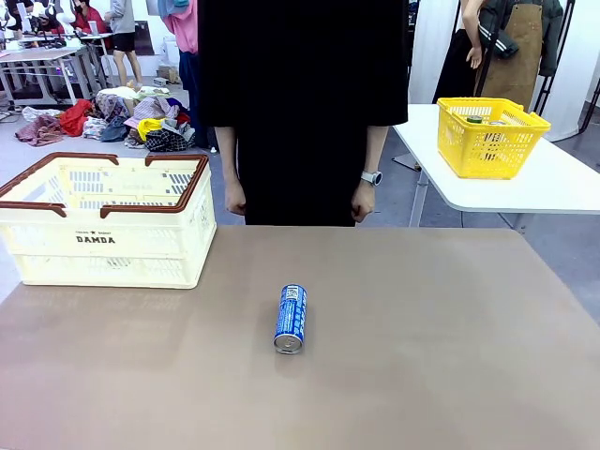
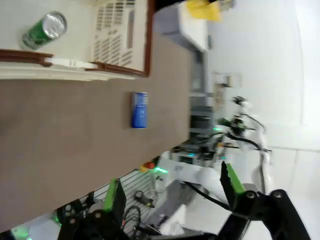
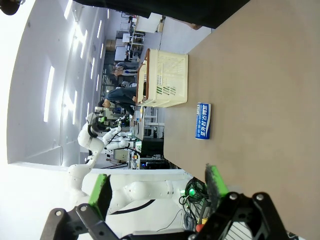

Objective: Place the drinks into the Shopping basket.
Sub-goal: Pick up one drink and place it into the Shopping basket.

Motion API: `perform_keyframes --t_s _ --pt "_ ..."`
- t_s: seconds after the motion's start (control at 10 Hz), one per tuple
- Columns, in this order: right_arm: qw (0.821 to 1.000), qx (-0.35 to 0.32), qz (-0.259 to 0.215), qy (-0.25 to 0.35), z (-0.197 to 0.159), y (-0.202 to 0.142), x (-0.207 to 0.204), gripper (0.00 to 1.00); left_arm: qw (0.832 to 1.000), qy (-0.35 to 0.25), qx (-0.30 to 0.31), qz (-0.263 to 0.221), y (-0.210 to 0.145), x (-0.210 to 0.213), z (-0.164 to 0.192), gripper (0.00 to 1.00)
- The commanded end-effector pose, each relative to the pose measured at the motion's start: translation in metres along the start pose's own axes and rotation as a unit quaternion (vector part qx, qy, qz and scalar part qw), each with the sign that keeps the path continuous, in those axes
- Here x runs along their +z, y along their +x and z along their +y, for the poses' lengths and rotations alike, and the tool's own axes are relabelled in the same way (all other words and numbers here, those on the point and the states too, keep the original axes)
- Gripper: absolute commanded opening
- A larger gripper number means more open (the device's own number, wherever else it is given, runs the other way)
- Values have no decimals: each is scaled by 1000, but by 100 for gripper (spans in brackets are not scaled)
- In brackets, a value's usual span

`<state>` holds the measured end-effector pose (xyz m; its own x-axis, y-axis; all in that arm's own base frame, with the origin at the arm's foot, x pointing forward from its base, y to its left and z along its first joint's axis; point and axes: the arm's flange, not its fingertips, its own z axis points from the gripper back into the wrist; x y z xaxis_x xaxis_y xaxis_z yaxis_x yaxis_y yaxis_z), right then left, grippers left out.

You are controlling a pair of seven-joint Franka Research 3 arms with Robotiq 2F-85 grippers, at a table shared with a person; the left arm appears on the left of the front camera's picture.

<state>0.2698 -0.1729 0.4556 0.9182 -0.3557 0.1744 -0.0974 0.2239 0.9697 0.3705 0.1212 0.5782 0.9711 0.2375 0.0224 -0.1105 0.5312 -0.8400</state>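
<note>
Two drinks are yours to count: one blue can [image 1: 291, 319] lying on its side on the brown table [image 1: 441, 356], and one green can [image 2: 44, 30] standing inside the one cream Shopping basket [image 1: 103, 239]. One yellow basket [image 1: 492, 141] sits on a separate white table [image 1: 562, 187] farther off. One person [image 1: 300, 94] stands at the brown table's far edge.

Your left gripper [image 2: 169, 176] has its jaws spread wide with nothing between them. From it, the blue can [image 2: 139, 110] lies ahead on the table, well apart, slightly toward the finger on the picture's left. The Shopping basket [image 2: 115, 25] stands past the can, and the green can rests farther still, within its walls.

Your right gripper [image 3: 157, 174] is likewise spread wide and holds nothing. Ahead of it the blue can [image 3: 203, 120] lies well clear, more in line with the finger on the picture's right. The Shopping basket [image 3: 167, 80] stands near the can, beyond it.
</note>
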Motion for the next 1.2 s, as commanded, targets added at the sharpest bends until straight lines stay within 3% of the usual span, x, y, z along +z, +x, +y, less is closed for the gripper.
perform_keyframes --t_s 0.0,0.1,0.2,0.4,0.5,0.7,0.8,1.1 --pt "1000 7 -5 10 2 2 0 100 988 131 21 81 34 -111 -49 100" --pt "1000 7 -5 10 2 2 0 100 981 160 24 105 49 -162 -58 100" --pt "1000 7 -5 10 2 2 0 100 976 208 16 61 56 -214 -59 100" --pt "1000 7 -5 10 2 2 0 100 944 301 -18 131 48 -316 -55 100" --pt "1000 7 -5 10 2 2 0 100 935 319 -45 149 38 -347 -57 100" --pt "1000 7 -5 10 2 2 0 100 933 316 -101 139 21 -367 -62 100" --pt "1000 7 -5 10 2 2 0 100 938 308 -53 151 25 -375 -44 100" --pt "1000 7 -5 10 2 2 0 100 938 308 -53 151 25 -375 -44 100"
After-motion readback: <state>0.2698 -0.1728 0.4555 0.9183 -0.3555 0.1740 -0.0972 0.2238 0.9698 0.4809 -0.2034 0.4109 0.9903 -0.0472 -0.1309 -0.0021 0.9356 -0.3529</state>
